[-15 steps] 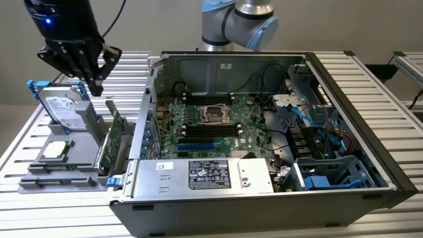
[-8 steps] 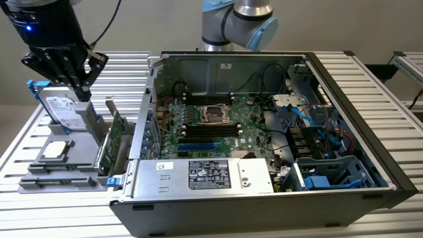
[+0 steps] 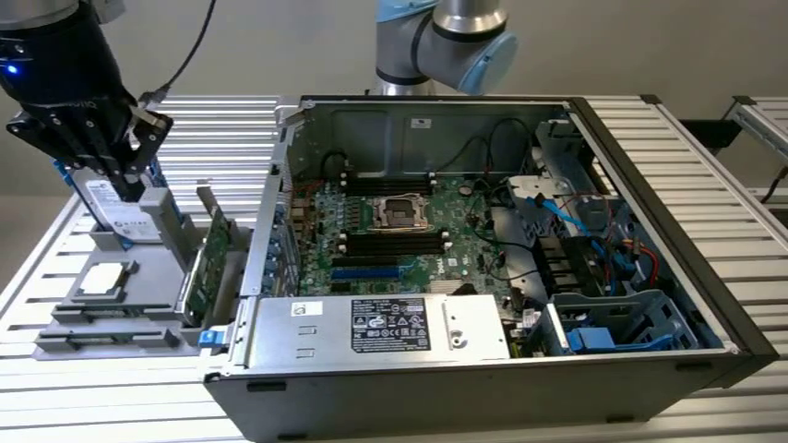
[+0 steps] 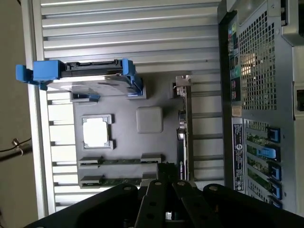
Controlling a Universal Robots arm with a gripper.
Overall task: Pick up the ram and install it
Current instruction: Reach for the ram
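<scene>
Ram [image 4: 121, 161], slim flat stick, seemingly green

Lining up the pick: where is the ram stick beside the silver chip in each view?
Exterior view: the ram lies on the gray tray at the exterior view's left, just camera-side of the silver chip.
Wrist view: the ram lies in its holders on the gray tray, between the silver chip and a second stick.
Shared landmark: the hard drive with blue brackets.
</scene>
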